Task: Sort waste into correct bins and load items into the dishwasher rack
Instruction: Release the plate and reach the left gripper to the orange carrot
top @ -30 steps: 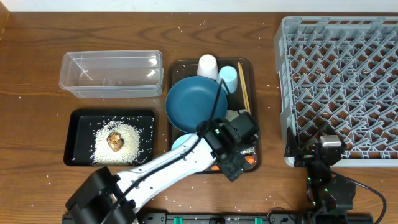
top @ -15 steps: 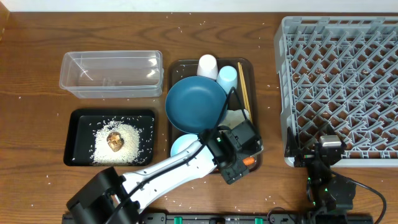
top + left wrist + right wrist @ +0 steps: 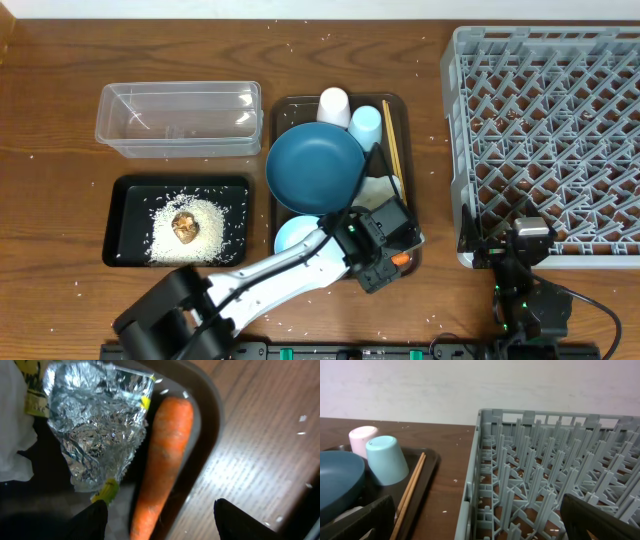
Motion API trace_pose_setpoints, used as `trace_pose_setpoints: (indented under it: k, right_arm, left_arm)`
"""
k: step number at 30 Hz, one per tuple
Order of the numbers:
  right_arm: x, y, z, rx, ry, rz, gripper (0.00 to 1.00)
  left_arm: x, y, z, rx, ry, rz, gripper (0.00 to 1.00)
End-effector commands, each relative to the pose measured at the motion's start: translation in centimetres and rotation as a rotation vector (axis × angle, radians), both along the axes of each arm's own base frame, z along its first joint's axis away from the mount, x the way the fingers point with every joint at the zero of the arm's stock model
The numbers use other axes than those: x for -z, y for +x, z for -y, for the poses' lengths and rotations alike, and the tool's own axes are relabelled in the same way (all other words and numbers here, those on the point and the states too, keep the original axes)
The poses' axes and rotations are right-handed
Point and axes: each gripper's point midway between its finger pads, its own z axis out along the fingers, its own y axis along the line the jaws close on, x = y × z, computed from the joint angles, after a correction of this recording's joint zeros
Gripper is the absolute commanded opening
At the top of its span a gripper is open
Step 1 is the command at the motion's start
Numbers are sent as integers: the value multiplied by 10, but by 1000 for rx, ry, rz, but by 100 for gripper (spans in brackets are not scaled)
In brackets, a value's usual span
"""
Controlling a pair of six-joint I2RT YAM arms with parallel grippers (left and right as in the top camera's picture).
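Note:
My left gripper [image 3: 388, 262] is open over the front right corner of the brown tray [image 3: 279, 120]. In the left wrist view its fingers [image 3: 162, 520] straddle the orange carrot [image 3: 165, 465], with crinkled foil [image 3: 95, 425], a green-yellow wrapper [image 3: 106, 491] and white tissue [image 3: 12, 435] beside it. The dark-blue plate [image 3: 312, 165], pale bowl [image 3: 293, 232], white cup [image 3: 334, 106], light-blue cup [image 3: 366, 124] and chopsticks [image 3: 392, 150] sit on that tray. My right gripper [image 3: 525, 250] is open and empty at the grey rack's [image 3: 545, 130] front left corner, shown in the right wrist view [image 3: 480, 520].
The clear tub [image 3: 180, 118] stands empty at the back left. The black tray [image 3: 125, 205] in front of it holds rice [image 3: 215, 225] and a brown lump [image 3: 185, 226]. Rice grains are scattered over the wooden table.
My left gripper has moved down at the tray's front right corner, over the carrot. The right arm has not moved.

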Motion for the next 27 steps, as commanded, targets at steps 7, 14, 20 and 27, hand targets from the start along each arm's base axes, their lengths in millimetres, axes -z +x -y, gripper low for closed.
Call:
trace_pose_setpoints:
  k: [7,14,20,27]
  right_arm:
    - [1,0,2,7,-1,-3,99]
    - [1,0,2,7,-1,-3,99]
    - [1,0,2,7,-1,-3,99]
    - [1,0,2,7,-1,-3,99]
  left_arm:
    - [42,-1,-12,7,119,-29,68]
    - [41,4,-5,5,89,-10,64]
    - [40,4,-5,-24,85,-16,62]
    - [19,4,0,-32,32,-1,62]
